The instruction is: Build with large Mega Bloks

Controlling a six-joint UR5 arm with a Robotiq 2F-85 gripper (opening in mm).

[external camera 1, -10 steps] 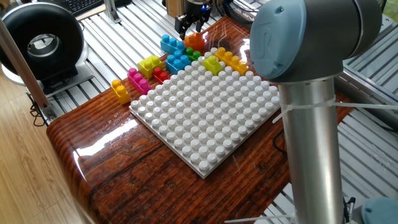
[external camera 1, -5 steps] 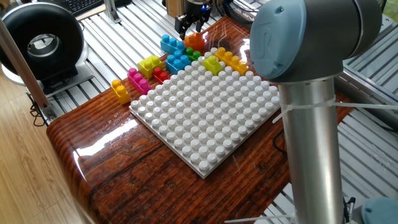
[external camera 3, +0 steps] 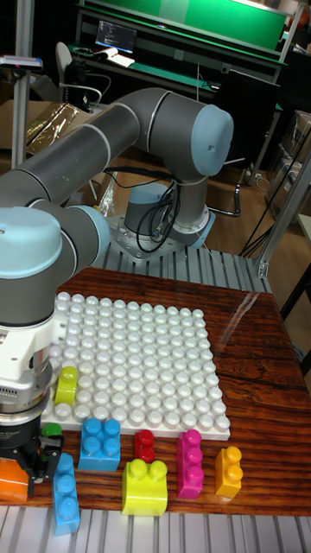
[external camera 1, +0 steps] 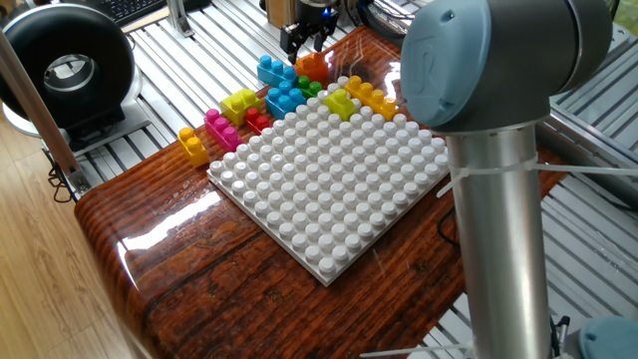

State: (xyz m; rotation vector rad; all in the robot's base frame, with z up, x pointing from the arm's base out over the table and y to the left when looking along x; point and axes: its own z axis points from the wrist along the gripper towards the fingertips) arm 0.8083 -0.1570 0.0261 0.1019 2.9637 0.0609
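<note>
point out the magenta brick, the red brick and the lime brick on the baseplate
magenta brick [external camera 3: 189, 464]: tall fixed view, middle of its front face
red brick [external camera 3: 144, 446]: tall fixed view, its studded top
lime brick [external camera 3: 66, 384]: tall fixed view, centre of its top, on the white baseplate [external camera 3: 164, 363]

No readable text, label or number shows anywhere; the monitor [external camera 3: 115, 36] shows only illegible lines.
</note>
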